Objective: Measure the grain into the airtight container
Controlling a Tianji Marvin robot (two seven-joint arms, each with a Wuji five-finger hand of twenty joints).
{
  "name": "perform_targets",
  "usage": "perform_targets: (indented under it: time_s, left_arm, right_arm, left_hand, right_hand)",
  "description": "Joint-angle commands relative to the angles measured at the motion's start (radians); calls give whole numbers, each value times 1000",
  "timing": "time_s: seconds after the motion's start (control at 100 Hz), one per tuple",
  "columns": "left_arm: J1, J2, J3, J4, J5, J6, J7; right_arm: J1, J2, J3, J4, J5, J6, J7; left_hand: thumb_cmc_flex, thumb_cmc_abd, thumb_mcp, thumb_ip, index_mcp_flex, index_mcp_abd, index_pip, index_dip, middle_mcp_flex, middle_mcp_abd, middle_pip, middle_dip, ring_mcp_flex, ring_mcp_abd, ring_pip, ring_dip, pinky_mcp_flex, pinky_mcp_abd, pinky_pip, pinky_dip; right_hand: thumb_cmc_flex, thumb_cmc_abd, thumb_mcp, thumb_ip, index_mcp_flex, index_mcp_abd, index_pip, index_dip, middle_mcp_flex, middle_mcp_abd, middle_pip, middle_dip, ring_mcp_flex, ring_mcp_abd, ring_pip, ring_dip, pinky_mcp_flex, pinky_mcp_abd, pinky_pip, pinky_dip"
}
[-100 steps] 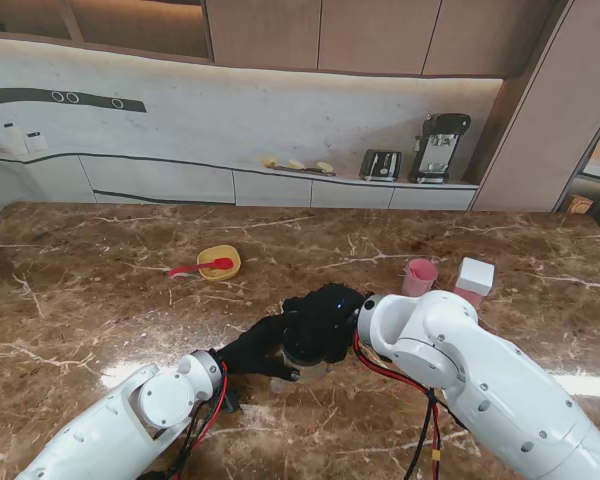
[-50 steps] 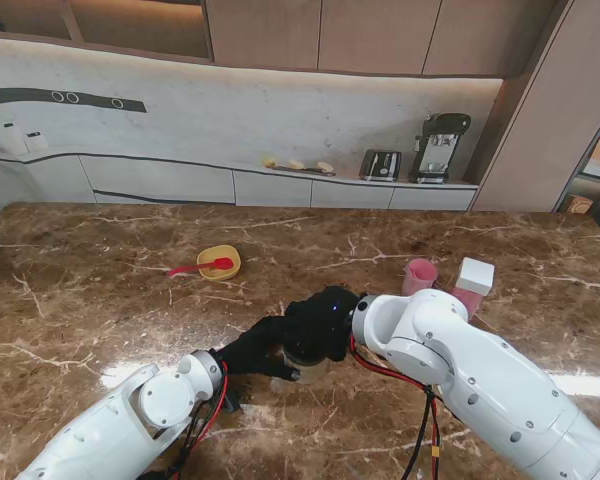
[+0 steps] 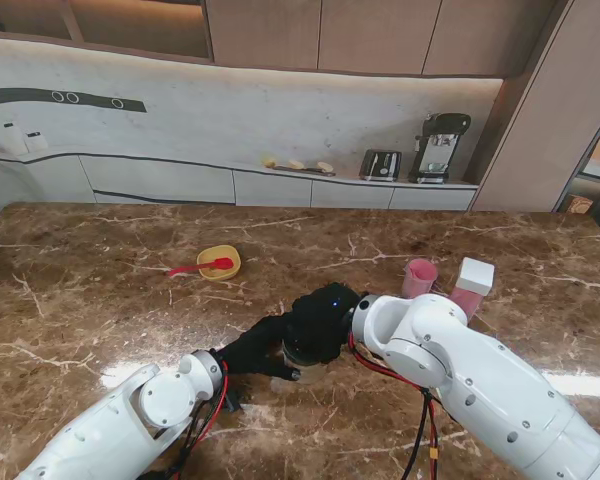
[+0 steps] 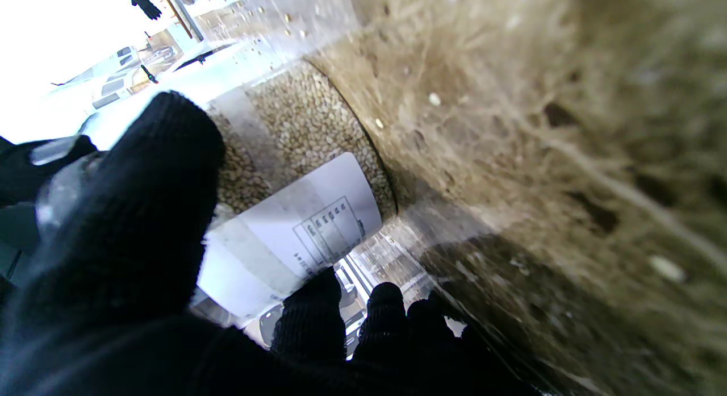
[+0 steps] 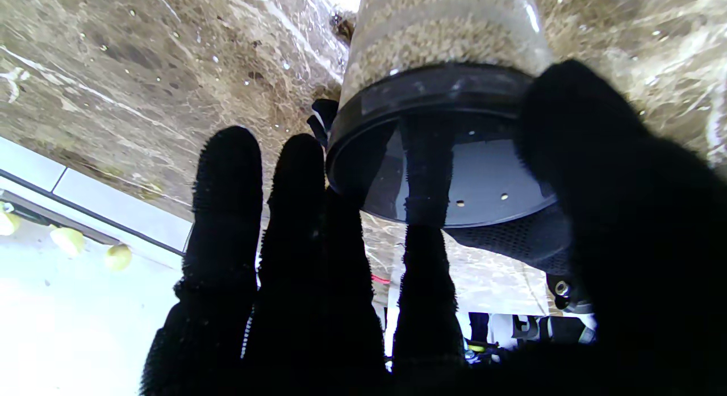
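Observation:
The airtight container (image 3: 307,372) stands at the table's middle. It is a clear jar filled with grain (image 4: 309,120), with a white label (image 4: 295,228) and a black lid (image 5: 454,157). My left hand (image 3: 263,347) wraps the jar's body, thumb (image 4: 130,214) on one side and fingers (image 4: 318,311) on the other. From above, my right hand (image 3: 320,322) covers the lid, with its thumb (image 5: 596,186) on the rim and a finger (image 5: 426,174) lying across the top. In the stand view both hands hide most of the jar.
A yellow bowl (image 3: 220,262) with a red spoon (image 3: 193,268) sits farther from me, to the left. A pink cup (image 3: 419,276) and a white box (image 3: 475,275) stand at the right, close behind my right forearm (image 3: 450,360). The table is brown marble (image 3: 100,300).
My right hand and forearm have shifted a little to the left over the lid. The left hand and the jar have stayed put.

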State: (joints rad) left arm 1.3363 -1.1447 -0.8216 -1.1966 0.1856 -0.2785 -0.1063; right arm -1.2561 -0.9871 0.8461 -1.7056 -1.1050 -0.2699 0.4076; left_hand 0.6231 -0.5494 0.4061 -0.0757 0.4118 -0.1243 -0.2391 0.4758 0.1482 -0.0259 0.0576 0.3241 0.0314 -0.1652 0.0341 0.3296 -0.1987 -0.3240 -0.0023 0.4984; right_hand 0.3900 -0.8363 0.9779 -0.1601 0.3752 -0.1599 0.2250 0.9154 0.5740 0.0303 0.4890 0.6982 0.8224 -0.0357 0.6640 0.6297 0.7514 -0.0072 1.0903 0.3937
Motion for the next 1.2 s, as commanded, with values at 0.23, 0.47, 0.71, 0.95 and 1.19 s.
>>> perform_targets:
  time_s: [0.23,0.47,0.71,0.95,1.19]
  left_arm:
    - [25,-3,17,42,4,18,-18]
    - [27,-2,15,41,4,19,-20]
    - [27,-2,15,42,4,18,-19]
    - [26,-2,15,42,7,18,-16]
    - [27,-2,13,42,7,19,-17]
  right_arm:
    - [-42,-15,-18,22,-8,82,-52]
    - [-81,-18,16,-9,-40,99,-75]
    - [-129,-19,89,-90,-122,68,-74]
    - [-71,1,83,-117,-106,-45,106]
    - [-16,9,26,-66,-70,-60,140]
  left_hand:
    - [7,51,2,24,25,-68,642,0,-8,-21,9,-3,11,202,17,17,116,454,190,133]
    - [8,50,-1,24,24,-69,640,0,-9,-21,8,-3,11,202,16,16,116,454,191,133]
    - [6,49,-1,24,23,-71,640,0,-9,-23,8,-3,12,201,17,16,117,453,192,133]
    - [4,47,0,23,20,-62,639,0,-8,-22,9,-2,12,201,19,17,116,455,195,134]
    - [3,46,-1,22,20,-61,638,-1,-8,-22,10,-2,14,202,22,19,117,457,199,136]
  right_hand:
    - [-206,356,-351,79,49,157,106,-96,224,-89,79,0,182,17,72,5,128,-25,187,-44]
    - [-511,485,-227,118,-74,185,4,-159,94,-69,-105,-138,82,56,-97,-75,22,17,101,-59]
    - [-353,389,-244,124,-192,147,-122,-173,-186,-44,-312,-257,-269,94,-461,-260,-321,134,-213,-26]
    - [206,113,-212,86,-209,52,-158,-183,-318,-9,-295,-249,-349,87,-461,-277,-312,91,-308,-14]
    - [200,-26,145,13,-267,-3,-120,-96,-372,-17,-191,-186,-323,50,-373,-214,-242,34,-278,-16]
